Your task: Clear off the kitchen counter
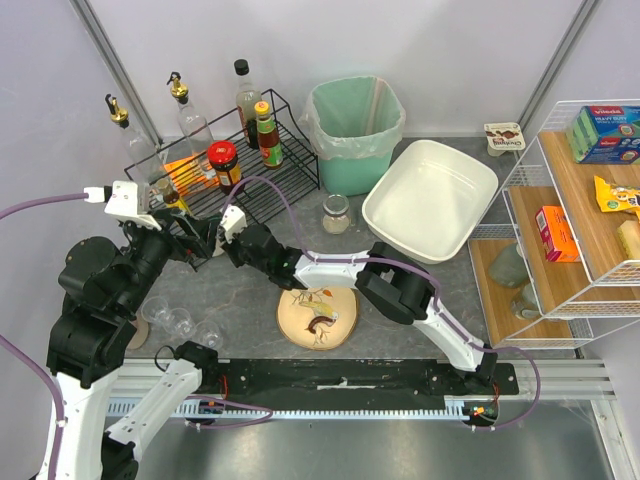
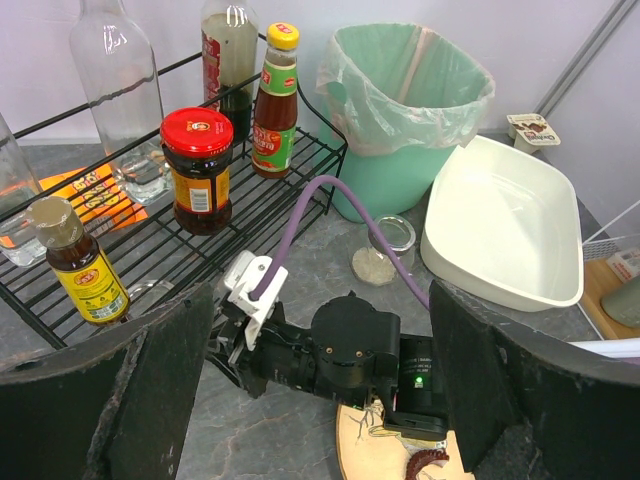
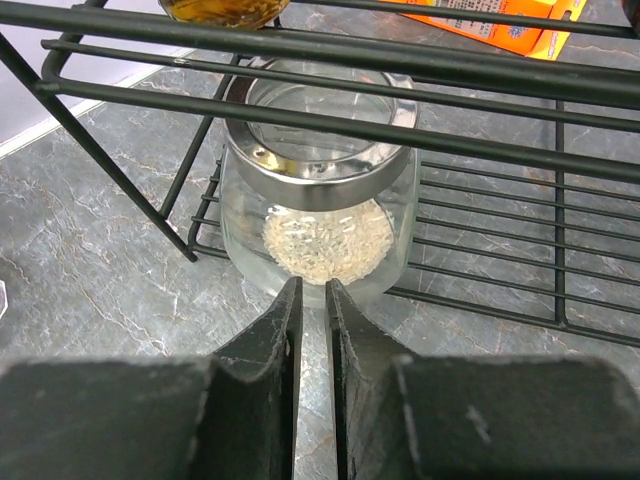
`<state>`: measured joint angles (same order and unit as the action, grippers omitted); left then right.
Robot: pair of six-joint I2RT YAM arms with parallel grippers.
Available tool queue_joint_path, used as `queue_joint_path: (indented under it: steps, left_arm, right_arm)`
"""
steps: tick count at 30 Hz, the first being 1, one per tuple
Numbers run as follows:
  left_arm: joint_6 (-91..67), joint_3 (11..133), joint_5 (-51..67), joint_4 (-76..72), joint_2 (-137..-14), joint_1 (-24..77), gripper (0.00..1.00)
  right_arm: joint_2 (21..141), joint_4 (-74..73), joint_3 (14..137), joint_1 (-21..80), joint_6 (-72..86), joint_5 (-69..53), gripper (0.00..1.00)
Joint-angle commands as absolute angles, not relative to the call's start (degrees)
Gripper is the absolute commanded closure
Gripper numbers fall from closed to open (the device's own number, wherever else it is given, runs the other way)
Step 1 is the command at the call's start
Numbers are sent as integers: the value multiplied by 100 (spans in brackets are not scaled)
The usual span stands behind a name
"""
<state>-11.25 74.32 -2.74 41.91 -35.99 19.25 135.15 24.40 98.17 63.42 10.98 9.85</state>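
Note:
The dark grey mottled kitchen counter [image 1: 245, 315] carries a black wire rack [image 1: 290, 160] with bottles and jars. In the right wrist view a glass jar of rice [image 3: 318, 200] stands under the rack's wires [image 3: 480, 150]. My right gripper [image 3: 310, 300] is shut and empty, with its tips short of the jar. In the top view it [image 1: 210, 243] reaches left to the rack's front corner. My left gripper [image 2: 320, 400] is wide open and empty, hovering over the right arm's wrist; it also shows by the rack in the top view [image 1: 165, 232].
A second rice jar [image 1: 336, 213] stands by a green bin [image 1: 353, 130] and a white tub [image 1: 430, 200]. A round wooden plate [image 1: 318, 318] lies in front. Clear glasses [image 1: 172, 320] stand near left. A wooden shelf unit [image 1: 560, 240] is at the right.

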Motion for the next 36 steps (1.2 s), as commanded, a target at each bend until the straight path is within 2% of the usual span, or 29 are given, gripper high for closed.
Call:
queue_joint_path:
  steps: [1, 10, 23, 29, 36]
  left_arm:
    - [-1081, 7471, -255, 4113, -3612, 1916, 7]
    - [-1063, 7453, -281, 4113, -3595, 1916, 7]
    - [-1055, 7462, -308, 4122, -3603, 1916, 7]
    - [-1081, 7497, -299, 4175, -3604, 1907, 7]
    - [-1125, 7453, -237, 4201, -3595, 1916, 7]
  right_arm:
    - [13702, 2408, 10177, 6346, 1143, 897, 79]
    - [14018, 2294, 10573, 6346, 1169, 861, 78]
    - [14221, 2242, 10994, 6346, 1467, 1467, 70]
    - [14011, 2276, 10654, 6346, 1433, 1591, 52]
    - [12606, 2690, 8800, 6346, 1310, 1634, 32]
